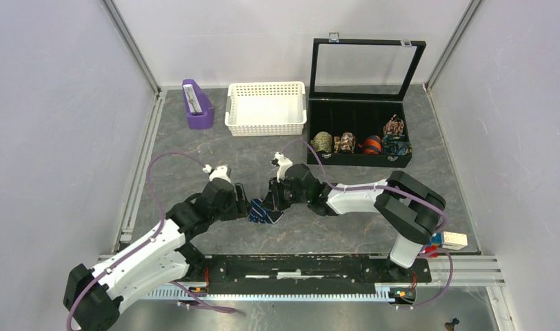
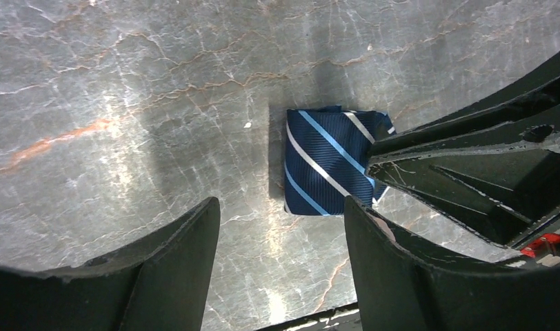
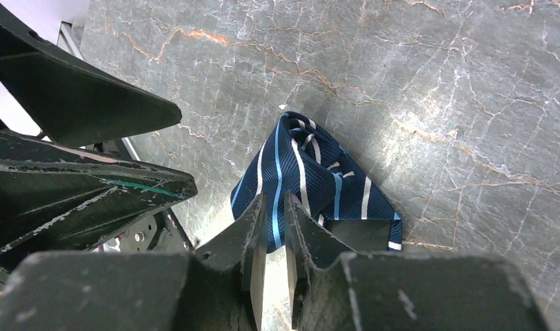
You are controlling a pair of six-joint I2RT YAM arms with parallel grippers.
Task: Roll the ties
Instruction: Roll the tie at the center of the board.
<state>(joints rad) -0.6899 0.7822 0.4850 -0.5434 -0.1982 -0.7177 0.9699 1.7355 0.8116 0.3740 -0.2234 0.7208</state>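
- Top external view: we find the navy striped tie (image 1: 266,211) lying on the grey marbled worktop (image 1: 346,231), toward its near side, directly between the ends of the two arms.
- We record the tie as a loose folded bundle rather than a tight coil. Thin light-blue and white diagonal stripes show on its upper face.
- We see the right gripper (image 3: 274,215) come in from the right. In the right wrist view its jaws are pressed almost together and sit empty just above the tie.
- We see the left gripper (image 2: 278,207) come in from the left. In the left wrist view its jaws are spread wide, with only bare worktop between them.
- We place the tie just beyond the left fingertips. We cannot tell whether one tip touches the bundle's corner.
- We note a white slotted basket (image 1: 265,108) at the rear of the worktop, with a purple stand (image 1: 197,105) to its left.
- We note a black compartment case (image 1: 358,160) at the rear right, its glazed lid standing open. Patterned rolls (image 1: 322,143) sit side by side in its front row.
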